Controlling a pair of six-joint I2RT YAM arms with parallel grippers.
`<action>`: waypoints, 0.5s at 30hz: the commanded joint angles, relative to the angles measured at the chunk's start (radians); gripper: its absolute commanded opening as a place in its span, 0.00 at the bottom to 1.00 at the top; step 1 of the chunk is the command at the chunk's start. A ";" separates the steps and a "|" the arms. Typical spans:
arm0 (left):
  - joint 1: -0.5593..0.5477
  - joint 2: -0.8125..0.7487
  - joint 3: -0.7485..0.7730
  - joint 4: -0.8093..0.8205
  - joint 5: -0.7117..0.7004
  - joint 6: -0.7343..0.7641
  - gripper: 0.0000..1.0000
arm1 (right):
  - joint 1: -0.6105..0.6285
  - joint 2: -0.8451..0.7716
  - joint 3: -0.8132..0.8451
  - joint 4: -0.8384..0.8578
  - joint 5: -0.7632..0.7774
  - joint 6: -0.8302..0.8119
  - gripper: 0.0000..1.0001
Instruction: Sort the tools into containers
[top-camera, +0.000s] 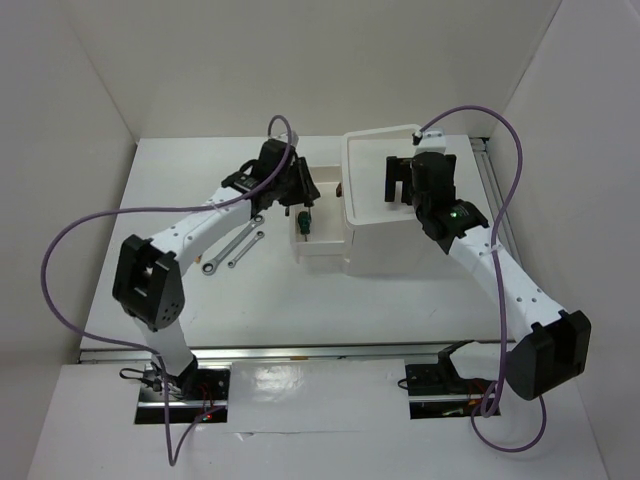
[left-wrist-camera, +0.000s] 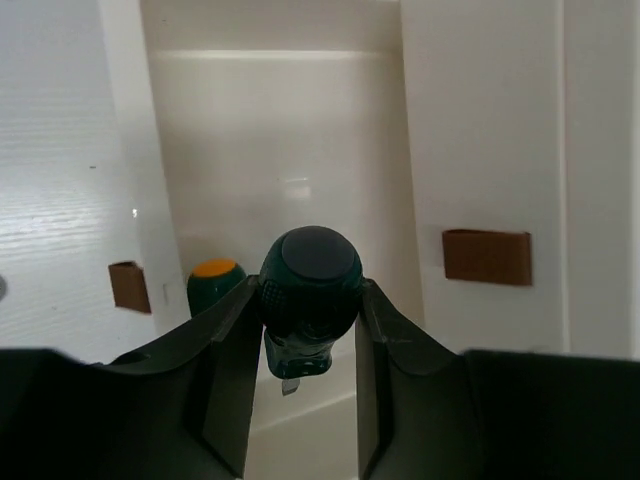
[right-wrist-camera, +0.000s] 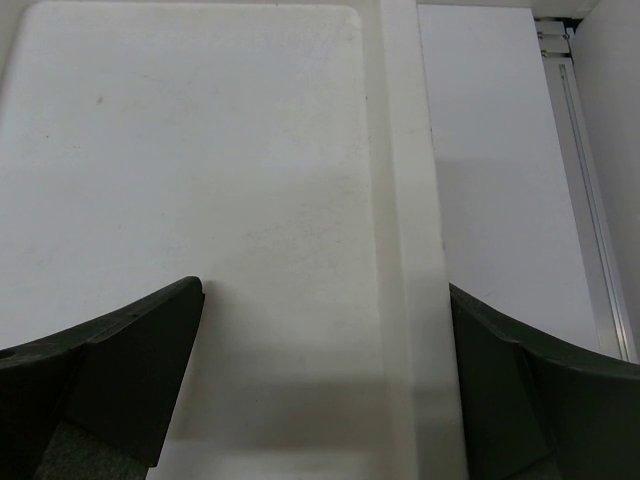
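My left gripper (top-camera: 298, 195) hangs over the pulled-out drawer (top-camera: 318, 250) of the white cabinet (top-camera: 385, 245). In the left wrist view its fingers (left-wrist-camera: 235, 340) press on both sides of a stubby green screwdriver (left-wrist-camera: 310, 290), which points tip-down into the drawer (left-wrist-camera: 290, 150). A second green screwdriver with an orange cap (left-wrist-camera: 215, 280) lies in that drawer. Two silver wrenches (top-camera: 235, 240) (top-camera: 246, 250) lie on the table left of the drawer. My right gripper (top-camera: 398, 180) (right-wrist-camera: 325, 290) is open over the cabinet's top tray (right-wrist-camera: 200, 150), holding nothing.
Brown knobs (left-wrist-camera: 487, 257) (left-wrist-camera: 130, 287) show on the fronts of the open drawer and the closed one above it. The cabinet stands at the back right of the table (top-camera: 180, 200). A metal rail (top-camera: 492, 190) runs along the table's right edge, and white walls enclose three sides.
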 joint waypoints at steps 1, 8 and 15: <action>-0.007 0.065 0.112 0.042 0.003 -0.002 0.71 | 0.033 0.024 -0.047 -0.178 -0.032 0.061 1.00; -0.007 -0.124 -0.123 0.204 -0.076 0.002 1.00 | 0.042 0.054 -0.047 -0.178 -0.032 0.061 1.00; 0.002 -0.311 -0.313 0.100 -0.483 -0.022 0.10 | 0.042 0.064 -0.047 -0.178 -0.021 0.061 1.00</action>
